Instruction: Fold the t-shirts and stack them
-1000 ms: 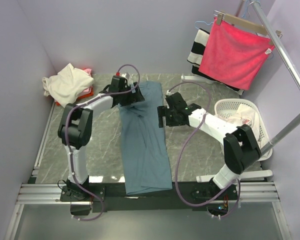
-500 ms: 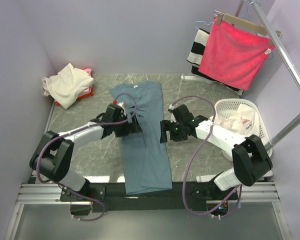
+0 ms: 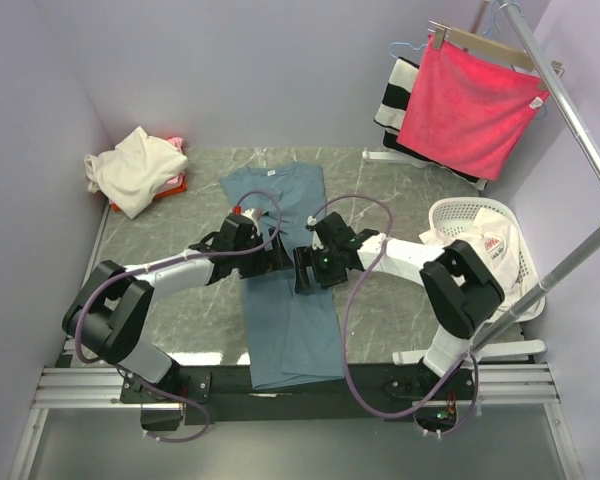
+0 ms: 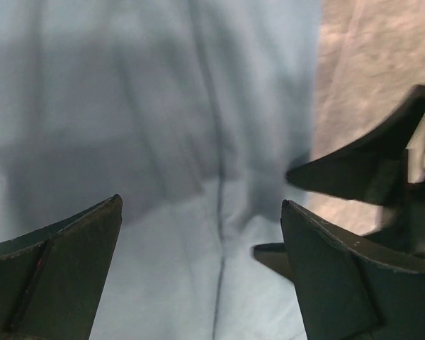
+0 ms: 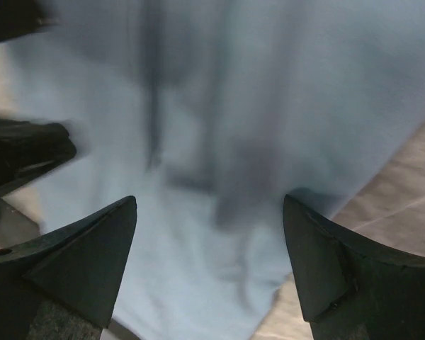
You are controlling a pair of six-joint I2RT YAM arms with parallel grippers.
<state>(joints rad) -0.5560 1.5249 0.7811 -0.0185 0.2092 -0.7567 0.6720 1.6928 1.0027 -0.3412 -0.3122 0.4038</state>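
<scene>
On the table (image 3: 395, 305) — one blue-grey t-shirt (image 3: 292, 330)

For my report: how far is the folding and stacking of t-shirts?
Done: the blue-grey t-shirt lies as a long strip, sides seemingly folded in. In hand: left hand and right hand, both open, hover over its middle. Left: its cross folds, the white t-shirt in the basket.
</scene>
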